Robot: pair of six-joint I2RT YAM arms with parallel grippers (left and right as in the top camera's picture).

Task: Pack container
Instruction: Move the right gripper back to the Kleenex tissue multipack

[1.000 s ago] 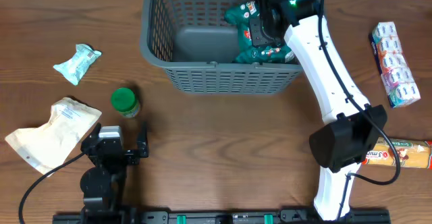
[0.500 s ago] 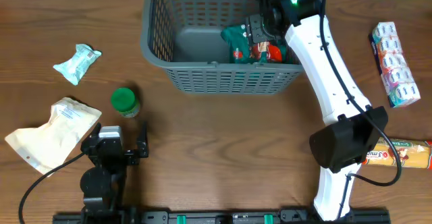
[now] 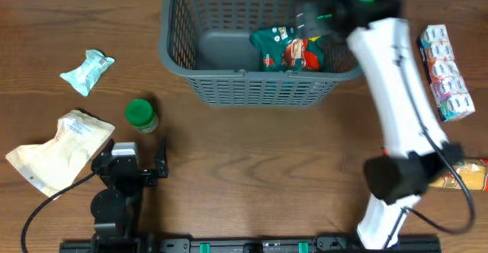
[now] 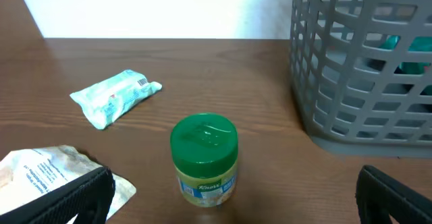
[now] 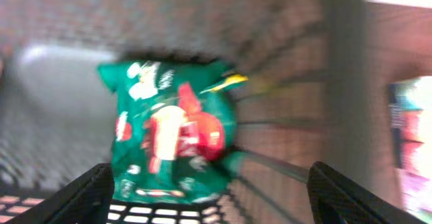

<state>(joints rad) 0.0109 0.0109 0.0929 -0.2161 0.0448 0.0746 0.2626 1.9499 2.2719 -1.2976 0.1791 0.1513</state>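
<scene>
Black fingers of the left gripper [image 3: 133,152] stand spread wide on nothing at seven o'clock, facing the green-lidded jar [image 4: 204,158], probably idle until that side's items are wanted. Farther out, at twelve o'clock, the container [image 3: 259,93] holds a green snack bag [image 3: 286,51] lying flat on its base near the right wall. The right gripper [image 3: 314,20] hangs blurred above the bag, jaws mostly apart and empty. I judge the bag delivered, with the white multipack [image 3: 444,70] at three o'clock yet to be packed.
</scene>
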